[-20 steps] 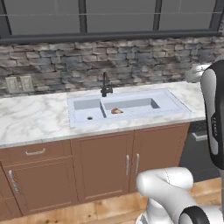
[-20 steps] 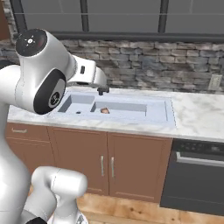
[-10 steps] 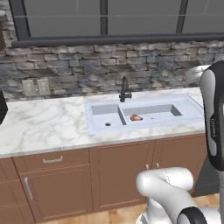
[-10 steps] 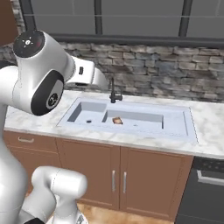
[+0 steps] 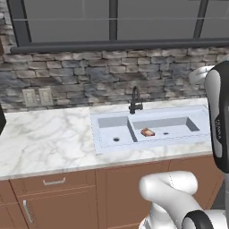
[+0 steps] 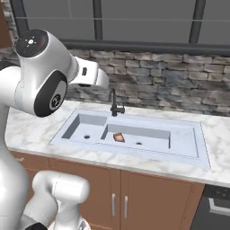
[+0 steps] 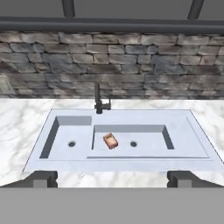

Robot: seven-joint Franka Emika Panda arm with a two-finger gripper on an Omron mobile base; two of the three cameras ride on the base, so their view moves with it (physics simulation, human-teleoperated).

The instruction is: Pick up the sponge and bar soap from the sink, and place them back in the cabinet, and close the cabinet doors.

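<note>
The bar soap [image 7: 110,141], a small pinkish-orange block, lies in the right basin of the pale sink [image 7: 131,164], close to the divider. It also shows as the bar soap [image 5: 147,132] and the bar soap [image 6: 118,137] in the sink [image 5: 103,147] [image 6: 179,155] from the base. My gripper [image 7: 112,179] hangs well back from the sink and above the counter's front, open, with nothing between its fingertips [image 7: 41,178]. The sponge is out of view.
A slim black faucet [image 7: 99,103] stands behind the divider. Marble counter [image 5: 44,138] runs to both sides, with a stone backsplash and a wall outlet [image 5: 38,96] behind. Brown base cabinets [image 5: 53,197] sit below, and a dark dishwasher [image 6: 218,204] at the right.
The whole picture has shifted: the base has driven, so the sink now sits further right and nearer in both base views. The bar soap lies where it was in the basin.
</note>
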